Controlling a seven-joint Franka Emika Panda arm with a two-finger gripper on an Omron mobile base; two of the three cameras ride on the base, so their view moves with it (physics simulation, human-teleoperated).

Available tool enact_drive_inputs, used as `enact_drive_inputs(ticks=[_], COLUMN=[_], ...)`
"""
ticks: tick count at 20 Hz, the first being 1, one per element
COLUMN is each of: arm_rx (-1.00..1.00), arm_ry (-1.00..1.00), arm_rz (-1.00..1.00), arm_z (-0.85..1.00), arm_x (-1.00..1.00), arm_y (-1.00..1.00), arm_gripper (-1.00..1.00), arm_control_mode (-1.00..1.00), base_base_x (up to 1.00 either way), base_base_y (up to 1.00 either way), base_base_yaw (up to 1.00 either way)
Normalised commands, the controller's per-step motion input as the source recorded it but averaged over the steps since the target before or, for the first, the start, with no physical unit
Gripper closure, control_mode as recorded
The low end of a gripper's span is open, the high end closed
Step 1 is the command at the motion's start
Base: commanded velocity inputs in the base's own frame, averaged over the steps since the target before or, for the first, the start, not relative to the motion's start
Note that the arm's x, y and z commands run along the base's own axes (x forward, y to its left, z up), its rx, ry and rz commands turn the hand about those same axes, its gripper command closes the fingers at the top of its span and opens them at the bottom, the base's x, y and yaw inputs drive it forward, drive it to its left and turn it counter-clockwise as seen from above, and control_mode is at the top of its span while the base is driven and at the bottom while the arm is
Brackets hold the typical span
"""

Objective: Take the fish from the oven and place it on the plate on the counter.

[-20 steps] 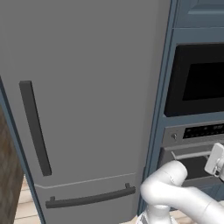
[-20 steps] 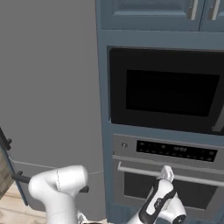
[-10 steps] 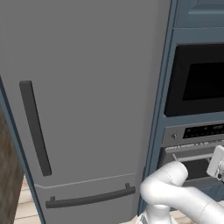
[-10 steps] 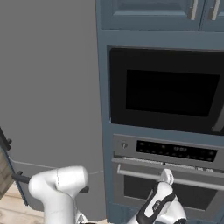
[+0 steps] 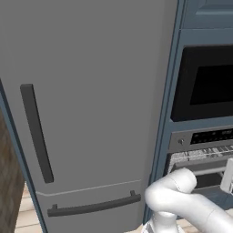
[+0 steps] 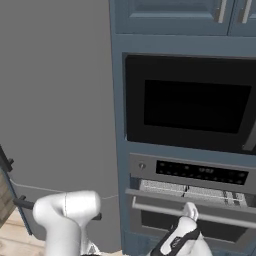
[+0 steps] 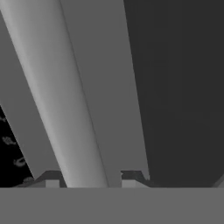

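Note:
The steel-grey oven [image 6: 200,172] sits low in the blue-grey cabinet wall, below a strip with a knob and dark display. Its door is tipped open a crack at the top, and a wire rack [image 6: 165,187] shows in the gap. My gripper [image 6: 190,211] is at the door's handle bar [image 6: 225,217], near the bar's middle. In the hand view the pale handle bar [image 7: 57,100] runs between my fingertips [image 7: 52,181], with a slim gap on one side, so the gripper [image 7: 90,180] stands slightly open around it. The fish is hidden inside the oven. Plate and counter are out of view.
A tall grey fridge [image 5: 82,91] with dark bar handles [image 5: 36,132] fills the left. A black-windowed appliance [image 6: 195,105] sits right above the oven, with cabinet doors [image 6: 175,15] higher up. Wooden floor [image 5: 27,214] shows at the lower left.
The oven door's top has tipped outward with my hand on its handle, so the wire rack now shows in the gap. My fingers have eased apart a little around the bar.

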Motion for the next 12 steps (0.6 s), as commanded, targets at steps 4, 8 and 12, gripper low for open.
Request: enact_drive_inputs(ticks=[4,8,12], arm_rx=[0.00,-0.03,-0.05], arm_ry=[0.07,0.11,0.09], arm_rz=[0.00,0.00,0.00], arm_z=[-0.49,-0.65,-0.73], arm_x=[-0.49,-0.52,-0.48], arm_y=[-0.07,-0.11,-0.08], arm_gripper=[1.00,1.00,1.00], arm_control_mode=[-1.00,-1.00,-1.00], base_base_x=[0.00,0.00,0.00], base_base_y=[0.00,0.00,0.00], base_base_yaw=[0.00,0.00,0.00])
